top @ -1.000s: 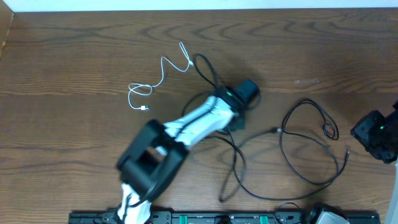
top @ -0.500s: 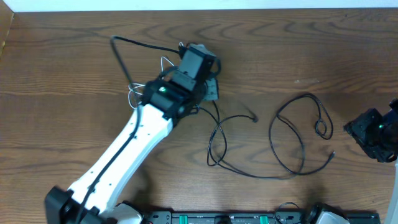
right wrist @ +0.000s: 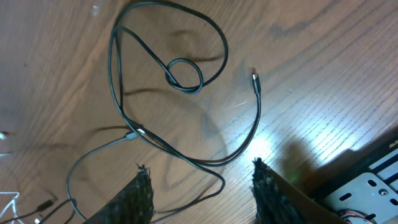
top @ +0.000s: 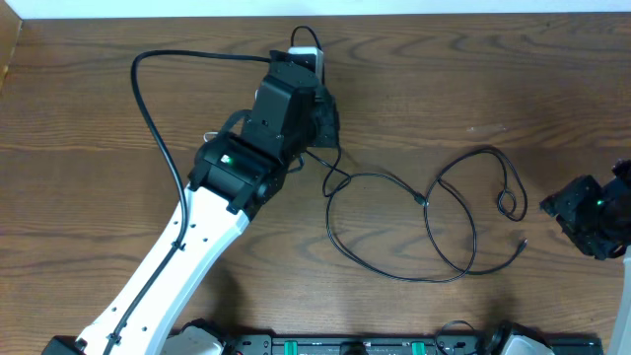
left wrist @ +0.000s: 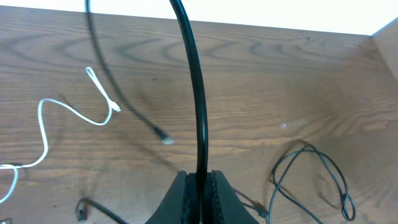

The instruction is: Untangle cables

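Observation:
My left gripper is raised over the far middle of the table and shut on a black cable. That cable arcs up and out to the left, and a plug end shows near the wood. More black cable lies in loose loops at the right. The white cable lies apart at the left and is mostly hidden under the arm in the overhead view. My right gripper stands open above the loops, holding nothing.
A black rail runs along the table's front edge. The left arm lies diagonally across the left half of the table. A pale strip borders the table's far edge.
The left arm swung from mid-table toward the far side, lifting the black cable and dragging its loops leftward. The right gripper's jaws have spread wider; that arm barely moved.

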Action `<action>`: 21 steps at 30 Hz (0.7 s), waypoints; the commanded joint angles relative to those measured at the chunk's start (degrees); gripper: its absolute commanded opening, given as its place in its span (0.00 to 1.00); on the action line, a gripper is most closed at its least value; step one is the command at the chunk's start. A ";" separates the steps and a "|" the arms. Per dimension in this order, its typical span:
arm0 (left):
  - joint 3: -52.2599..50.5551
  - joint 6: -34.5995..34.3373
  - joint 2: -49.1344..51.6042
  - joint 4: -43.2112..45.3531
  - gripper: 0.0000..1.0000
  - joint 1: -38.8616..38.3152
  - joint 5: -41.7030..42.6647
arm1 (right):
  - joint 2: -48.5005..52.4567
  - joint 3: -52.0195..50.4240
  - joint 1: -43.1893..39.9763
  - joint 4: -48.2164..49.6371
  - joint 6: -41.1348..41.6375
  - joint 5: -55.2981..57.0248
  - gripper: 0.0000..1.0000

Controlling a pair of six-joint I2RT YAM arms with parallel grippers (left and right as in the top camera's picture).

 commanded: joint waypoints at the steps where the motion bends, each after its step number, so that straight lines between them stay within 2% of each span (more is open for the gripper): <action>1: 1.60 1.42 -0.87 0.44 0.07 1.44 -0.61 | 0.02 -1.49 -0.07 0.09 0.42 -0.33 0.50; 8: 1.73 1.46 -2.08 1.27 0.08 2.34 -0.57 | 0.02 -5.44 -0.07 0.46 0.42 -0.37 0.50; 14: 2.10 1.42 -2.69 5.46 0.08 6.58 -0.07 | 0.02 -10.16 -0.07 1.33 0.24 -1.07 0.50; 18: 2.49 1.20 -2.95 6.58 0.07 8.72 8.68 | 0.02 -13.70 -0.07 4.90 -7.34 -12.33 0.50; 21: 2.49 1.22 -3.37 10.47 0.08 9.77 19.69 | 0.02 -16.96 -0.07 9.20 -14.64 -23.87 0.52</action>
